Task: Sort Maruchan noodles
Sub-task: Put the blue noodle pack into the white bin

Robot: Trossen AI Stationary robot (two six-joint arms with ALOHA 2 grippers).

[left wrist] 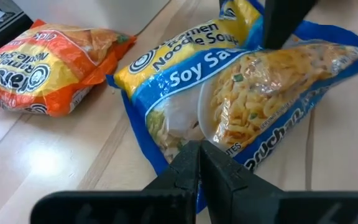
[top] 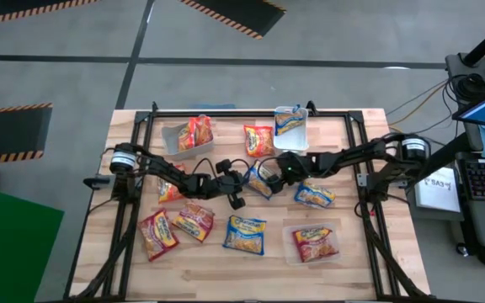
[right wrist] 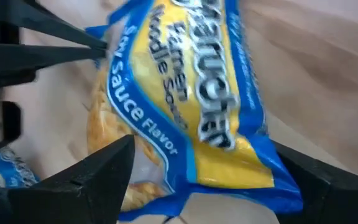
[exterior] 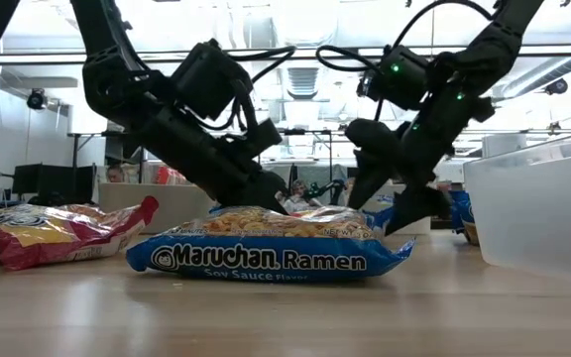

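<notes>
Your left gripper's (left wrist: 199, 163) fingers are pinched together on the edge of the blue packet (left wrist: 241, 93) mid-table, while your right gripper's (right wrist: 197, 186) fingers stand wide apart astride that same packet (not squeezing it). An orange packet (left wrist: 42, 68) lies just beside it. Other packets (top: 244, 234) are scattered over the table (top: 226, 273), four in bins (top: 179, 143).

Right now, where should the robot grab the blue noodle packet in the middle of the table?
Probably across its narrow width, coming down from above. The blue packet lies flat on the table, so its long side edges are free. The right gripper already has open jaws straddling it; the left gripper is shut at one end.
</notes>
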